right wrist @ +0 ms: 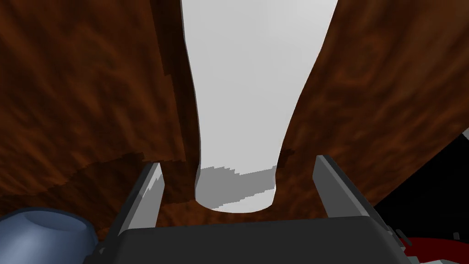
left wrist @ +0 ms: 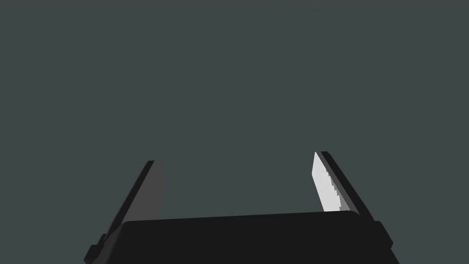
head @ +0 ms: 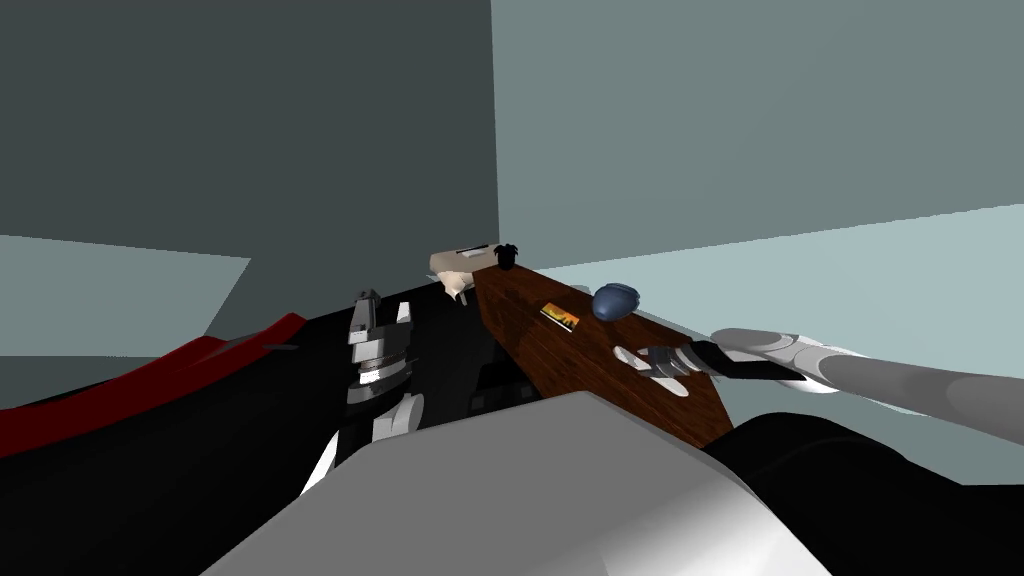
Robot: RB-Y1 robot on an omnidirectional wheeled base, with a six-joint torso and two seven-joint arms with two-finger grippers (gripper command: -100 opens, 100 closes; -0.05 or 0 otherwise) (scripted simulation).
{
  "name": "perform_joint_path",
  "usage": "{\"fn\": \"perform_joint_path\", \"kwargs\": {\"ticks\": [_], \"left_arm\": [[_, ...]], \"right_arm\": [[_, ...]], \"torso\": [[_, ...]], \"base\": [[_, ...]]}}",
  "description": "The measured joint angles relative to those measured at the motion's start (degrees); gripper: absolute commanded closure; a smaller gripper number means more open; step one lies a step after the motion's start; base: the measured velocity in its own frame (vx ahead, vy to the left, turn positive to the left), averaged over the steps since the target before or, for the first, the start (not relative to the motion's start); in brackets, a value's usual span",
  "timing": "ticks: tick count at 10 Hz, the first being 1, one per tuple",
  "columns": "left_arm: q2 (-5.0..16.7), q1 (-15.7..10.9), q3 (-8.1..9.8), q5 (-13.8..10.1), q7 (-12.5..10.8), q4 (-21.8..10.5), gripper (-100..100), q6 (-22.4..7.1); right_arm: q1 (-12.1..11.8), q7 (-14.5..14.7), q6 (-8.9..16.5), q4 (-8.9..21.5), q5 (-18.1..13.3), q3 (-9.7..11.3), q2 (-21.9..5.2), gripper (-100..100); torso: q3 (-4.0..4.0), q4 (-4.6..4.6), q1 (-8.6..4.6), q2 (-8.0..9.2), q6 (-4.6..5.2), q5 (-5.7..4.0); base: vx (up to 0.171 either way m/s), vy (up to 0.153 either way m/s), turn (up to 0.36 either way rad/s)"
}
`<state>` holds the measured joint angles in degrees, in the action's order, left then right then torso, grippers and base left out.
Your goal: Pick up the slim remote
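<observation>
- Slim remote (right wrist: 238, 91): white, lying flat on the brown wooden table (right wrist: 68, 91).
- Left gripper (left wrist: 236, 156): fingers spread, holding nothing.
- Orange card (head: 560, 315): I cannot read its print.
- Right gripper (right wrist: 237, 161): fingers wide apart, straddling the remote's end, not clamped.

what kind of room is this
Probably a living room, though little of it shows: a slim white remote lies on a long wooden table, and a red edge, perhaps a couch, runs along my left.
</observation>
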<state>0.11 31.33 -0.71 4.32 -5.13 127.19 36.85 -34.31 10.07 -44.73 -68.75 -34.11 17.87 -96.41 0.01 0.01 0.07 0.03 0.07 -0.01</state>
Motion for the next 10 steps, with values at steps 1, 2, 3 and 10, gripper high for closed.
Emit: {"fn": "perform_joint_path", "kwargs": {"ticks": [1,2,3,10], "left_arm": [[0.0,0.0,0.00,0.0,0.0,0.0,0,0.0],[0.0,0.0,0.00,0.0,0.0,0.0,0,0.0],[0.0,0.0,0.00,0.0,0.0,0.0,0,0.0],[0.0,0.0,0.00,0.0,0.0,0.0,0,0.0]], "right_arm": [[0.1,0.2,0.6,0.1,-0.4,0.4,1.0,-100],[0.3,0.6,0.9,0.9,-0.7,0.8,2.1,-100],[0.4,0.7,0.9,1.0,-0.8,0.8,2.2,100],[0.0,0.5,0.8,0.3,-0.4,0.4,1.3,100]], "torso": [[-0.02,-0.01,-0.01,-0.04,0.01,0.00],[-0.03,-0.01,-0.04,-0.06,0.02,0.00],[-0.01,0.00,-0.02,-0.01,0.02,0.01],[0.09,0.04,0.00,0.16,0.07,0.06]], "base": [[0.040,-0.007,0.061],[0.018,-0.005,0.010],[0.000,0.000,0.000],[-0.010,0.001,-0.032]]}}
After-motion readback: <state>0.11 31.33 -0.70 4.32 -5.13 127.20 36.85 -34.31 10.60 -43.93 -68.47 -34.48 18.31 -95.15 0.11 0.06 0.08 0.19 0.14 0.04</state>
